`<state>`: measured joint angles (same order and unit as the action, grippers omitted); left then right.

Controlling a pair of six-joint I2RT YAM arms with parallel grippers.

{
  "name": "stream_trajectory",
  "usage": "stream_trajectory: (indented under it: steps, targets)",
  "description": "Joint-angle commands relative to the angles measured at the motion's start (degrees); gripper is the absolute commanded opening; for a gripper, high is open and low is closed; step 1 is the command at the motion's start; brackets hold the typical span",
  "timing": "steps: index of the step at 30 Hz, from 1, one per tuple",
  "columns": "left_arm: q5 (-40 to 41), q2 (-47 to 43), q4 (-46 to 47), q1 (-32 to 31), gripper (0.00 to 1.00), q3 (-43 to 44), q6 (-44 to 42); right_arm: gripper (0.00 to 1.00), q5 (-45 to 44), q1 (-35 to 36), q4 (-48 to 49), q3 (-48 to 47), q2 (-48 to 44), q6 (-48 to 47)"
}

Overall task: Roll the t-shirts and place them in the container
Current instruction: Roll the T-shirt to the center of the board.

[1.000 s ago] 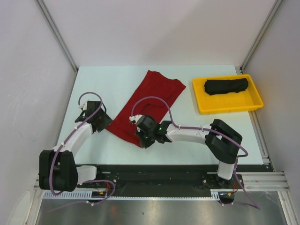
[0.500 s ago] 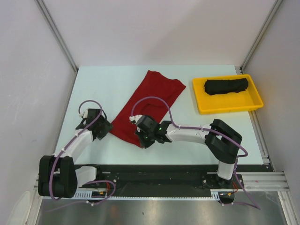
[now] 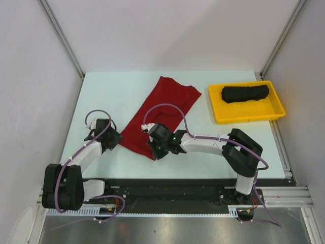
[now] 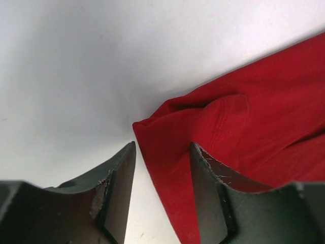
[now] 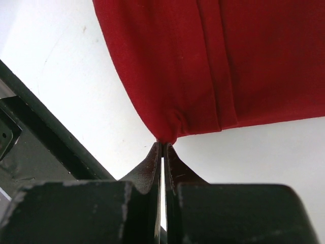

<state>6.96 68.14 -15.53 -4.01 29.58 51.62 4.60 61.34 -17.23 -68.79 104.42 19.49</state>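
Observation:
The deep red t-shirt (image 3: pixel 162 109) lies folded in a long diagonal strip across the middle of the table. My right gripper (image 3: pixel 155 152) is shut on its near corner (image 5: pixel 170 129), pinching the cloth at the fingertips. My left gripper (image 3: pixel 117 139) is open at the shirt's near-left corner (image 4: pixel 167 137), with the cloth edge lying between its fingers (image 4: pixel 119 188). The black t-shirt (image 3: pixel 245 93) lies rolled in the yellow tray.
The yellow tray (image 3: pixel 249 116) stands at the back right of the table. The black rail along the table's near edge (image 5: pixel 30 147) runs close in front of my right gripper. White walls and metal posts enclose the table.
My left gripper has moved down to the red shirt's near-left corner. My right gripper has stayed shut on the near corner.

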Motion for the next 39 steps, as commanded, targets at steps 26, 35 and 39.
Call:
stream_trajectory:
  steps: [26,35,39]
  targets:
    - [3.15,13.77,-6.09,-2.58,0.11,18.4,-8.29,0.0,4.01,-4.56,2.64,0.59,-0.53,1.69]
    - [3.5,19.13,-6.44,-4.51,0.15,22.27,-8.2,0.0,7.52,-7.64,3.79,1.82,1.04,3.01]
    - [3.58,20.98,-6.18,-4.95,0.17,23.5,-8.2,0.0,7.79,-8.43,4.05,2.08,2.01,3.71]
